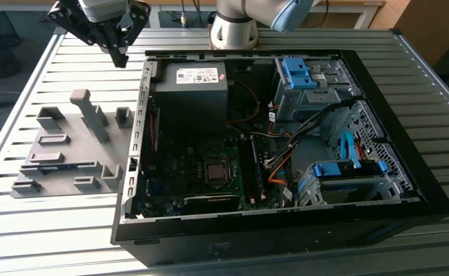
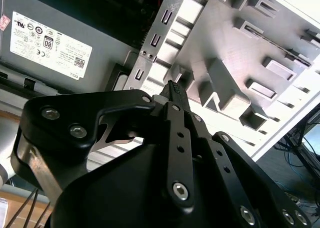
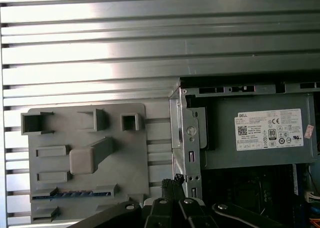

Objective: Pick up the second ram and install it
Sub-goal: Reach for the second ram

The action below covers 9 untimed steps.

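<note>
Exterior view: second ram [image 1: 56,167] far from gripper [image 1: 121,59]

The surface [image 3: 100,37] was ribbed bare metal, bright and glossy. The fixture [image 3: 130,163] looked like smooth matt grey plastic; the ram [image 3: 75,194] in it showed a dull blue-green board edge. The case [image 1: 286,236] was black, satin outside, with a bare sheet-metal frame [image 3: 187,138]. The supply [image 1: 190,100] was matt grey metal with a white paper-like label [image 3: 268,129]. The clips [image 1: 297,72] were glossy blue plastic. The gripper [image 2: 172,87] was matt black, its screw heads shiny.
</note>
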Tool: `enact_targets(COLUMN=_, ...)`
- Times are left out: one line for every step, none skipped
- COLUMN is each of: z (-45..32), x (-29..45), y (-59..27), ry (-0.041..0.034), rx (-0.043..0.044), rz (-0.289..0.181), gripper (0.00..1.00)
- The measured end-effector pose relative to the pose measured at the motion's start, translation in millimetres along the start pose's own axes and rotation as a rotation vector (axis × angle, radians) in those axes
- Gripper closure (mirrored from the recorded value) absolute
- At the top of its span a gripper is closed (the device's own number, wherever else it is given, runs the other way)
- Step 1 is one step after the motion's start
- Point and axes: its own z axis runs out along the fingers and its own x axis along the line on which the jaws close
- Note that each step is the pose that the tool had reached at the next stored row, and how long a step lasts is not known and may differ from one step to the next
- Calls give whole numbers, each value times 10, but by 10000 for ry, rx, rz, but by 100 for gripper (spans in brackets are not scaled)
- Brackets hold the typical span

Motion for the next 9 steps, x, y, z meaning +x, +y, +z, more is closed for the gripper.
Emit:
enact_targets(z=0, x=8, y=-1, ry=0, rx=-1, rz=0, gripper=89)
enact_targets(z=0, x=15, y=-1, ry=0, rx=0, rz=0, gripper=89)
enact_targets(z=0, x=22, y=-2, ry=0, rx=0, rz=0, gripper=89)
enact_targets(z=0, x=28, y=-2, ry=0, rx=0, rz=0, gripper=89)
enact_targets(z=0, x=36, y=-3, ry=0, rx=0, rz=0, gripper=89)
enact_targets(z=1, x=43, y=-3, ry=0, rx=0, rz=0, gripper=89)
enact_targets(z=1, x=50, y=-4, ry=0, rx=0, rz=0, gripper=89)
enact_targets(z=1, x=57, y=-5, ry=0, rx=0, rz=0, gripper=89)
enact_targets(z=0, x=65, y=-5, ry=1, rx=0, rz=-1, gripper=89)
